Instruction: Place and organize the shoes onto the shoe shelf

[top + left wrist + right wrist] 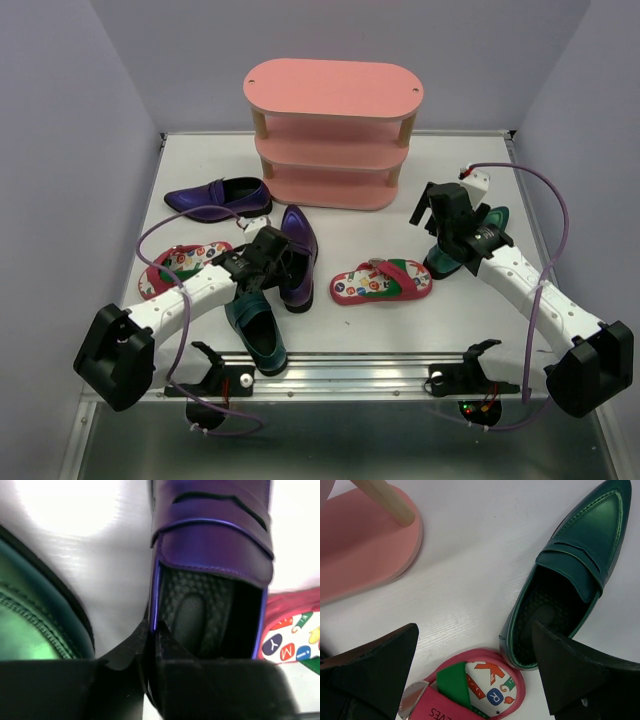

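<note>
My left gripper (pixel 277 262) is shut on the side wall of a glossy purple loafer (pixel 298 256) on the table; in the left wrist view the jaws (pixel 151 630) pinch the rim of its heel opening (pixel 210 555). The other purple loafer (pixel 218 196) lies left of the pink three-tier shoe shelf (pixel 331 92). One dark-green loafer (pixel 257 330) lies by the left arm, the other (pixel 492 222) partly under my right arm. My right gripper (pixel 432 215) is open and empty, hovering above a red flip-flop's toe (pixel 477 690) and the green loafer's heel (pixel 570 580). All three shelf boards look bare.
A second red flip-flop (pixel 180 266) lies at the left, under the left arm's cable. The centre flip-flop (pixel 382 281) lies between the arms. The shelf's bottom board (pixel 360 545) and a wooden post (pixel 385 497) are close to the right gripper's left. Walls enclose the table.
</note>
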Controlling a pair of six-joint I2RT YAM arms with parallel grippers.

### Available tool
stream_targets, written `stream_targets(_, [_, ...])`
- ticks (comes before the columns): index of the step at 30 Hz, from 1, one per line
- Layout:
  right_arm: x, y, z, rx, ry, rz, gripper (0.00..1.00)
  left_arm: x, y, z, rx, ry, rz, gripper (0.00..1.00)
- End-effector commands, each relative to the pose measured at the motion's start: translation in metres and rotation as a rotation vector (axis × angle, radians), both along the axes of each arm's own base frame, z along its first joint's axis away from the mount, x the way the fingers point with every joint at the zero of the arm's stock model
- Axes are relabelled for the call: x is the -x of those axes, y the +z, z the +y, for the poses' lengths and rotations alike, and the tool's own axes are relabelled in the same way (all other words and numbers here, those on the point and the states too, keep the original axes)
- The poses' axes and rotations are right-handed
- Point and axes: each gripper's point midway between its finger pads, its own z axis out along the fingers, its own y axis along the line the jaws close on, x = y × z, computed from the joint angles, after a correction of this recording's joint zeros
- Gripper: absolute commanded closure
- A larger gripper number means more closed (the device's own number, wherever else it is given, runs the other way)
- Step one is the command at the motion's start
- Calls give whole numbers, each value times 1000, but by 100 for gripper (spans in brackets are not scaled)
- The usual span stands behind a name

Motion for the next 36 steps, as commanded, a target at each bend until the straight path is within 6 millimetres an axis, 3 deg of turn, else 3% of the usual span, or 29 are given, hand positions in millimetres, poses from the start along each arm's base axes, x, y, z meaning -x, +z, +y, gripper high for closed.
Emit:
stream_targets(1, [-5,12,4,-32,2,-56,0,-3,10,-2,-22,-16,-19,99])
stream_targets(12, [-7,18,5,-35,-2,-72,0,-23,99,-18,-2,-91,-146,100])
stream_targets(18, [-4,16,3,-47,-10,-74,0,-42,124,-43,59,-117,-176,100])
stream_targets(20, [-3,19,3,-55,-10,-84,0,-50,116,-48,38,-116,-155,100])
stream_targets(24, [-1,22,-2,-32,-14,-92,0,-71,125,-63,31,-118,-170,100])
stream_targets(30, [3,28,-10,5,-28,-101,0,-99,120,-86,22,-129,-174,100])
stream_targets(36, [4,30,-6,-23,-14,-106,0,-121,119,-114,58,-179,-187,100])
